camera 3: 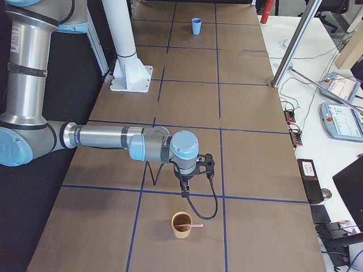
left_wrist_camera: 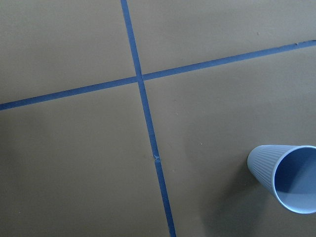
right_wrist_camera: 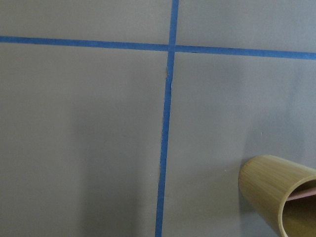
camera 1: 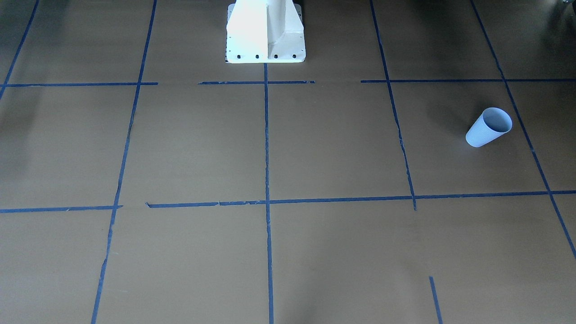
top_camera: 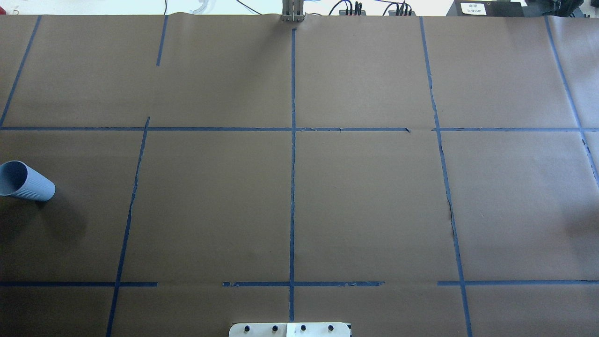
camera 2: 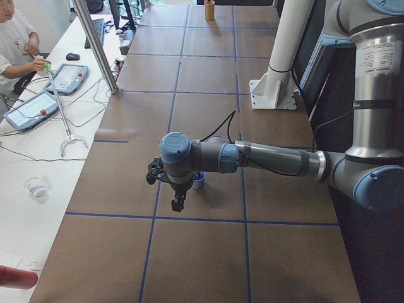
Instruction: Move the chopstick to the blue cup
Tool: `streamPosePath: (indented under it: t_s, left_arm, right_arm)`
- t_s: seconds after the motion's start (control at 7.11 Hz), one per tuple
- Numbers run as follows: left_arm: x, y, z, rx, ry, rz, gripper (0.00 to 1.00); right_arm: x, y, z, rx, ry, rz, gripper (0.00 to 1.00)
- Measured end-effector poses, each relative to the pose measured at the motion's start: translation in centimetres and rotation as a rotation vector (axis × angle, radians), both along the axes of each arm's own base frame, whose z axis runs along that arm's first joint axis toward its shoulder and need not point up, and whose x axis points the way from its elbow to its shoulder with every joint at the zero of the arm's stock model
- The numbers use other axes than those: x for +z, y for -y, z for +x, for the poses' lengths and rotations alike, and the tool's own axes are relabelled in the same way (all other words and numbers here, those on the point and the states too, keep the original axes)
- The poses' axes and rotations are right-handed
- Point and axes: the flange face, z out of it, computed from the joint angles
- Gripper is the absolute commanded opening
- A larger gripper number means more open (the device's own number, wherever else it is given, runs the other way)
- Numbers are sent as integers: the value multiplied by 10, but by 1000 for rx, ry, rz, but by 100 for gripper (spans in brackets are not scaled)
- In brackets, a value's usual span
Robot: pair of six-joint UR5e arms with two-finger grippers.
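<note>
The pale blue ribbed cup (camera 1: 488, 127) stands upright on the brown table, at the far left of the overhead view (top_camera: 25, 181) and the lower right of the left wrist view (left_wrist_camera: 286, 177). One pinkish chopstick (camera 3: 190, 226) leans in a tan bamboo cup (camera 3: 181, 224), its tip over the rim; the right wrist view shows a sliver of it (right_wrist_camera: 301, 193). My left gripper (camera 2: 178, 205) hangs just in front of the blue cup. My right gripper (camera 3: 185, 194) hangs just behind the bamboo cup. Both grippers show only in the side views, so I cannot tell whether they are open or shut.
The white robot pedestal (camera 1: 265, 31) stands at the table's middle edge. Blue tape lines (top_camera: 292, 187) grid the brown surface. A metal pole (camera 2: 95, 44) stands at the operators' side. An operator (camera 2: 12, 44) sits by teach pendants (camera 2: 66, 77).
</note>
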Motion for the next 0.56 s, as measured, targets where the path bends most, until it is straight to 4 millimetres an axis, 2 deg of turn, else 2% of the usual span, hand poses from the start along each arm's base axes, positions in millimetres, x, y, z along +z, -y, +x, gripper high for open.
streamPosePath:
  t_s: [0.56]
  left_arm:
    - [-4,-5,4,-30,1,-57,100]
  right_arm:
    - [-19,12,0,26,-30,11,100]
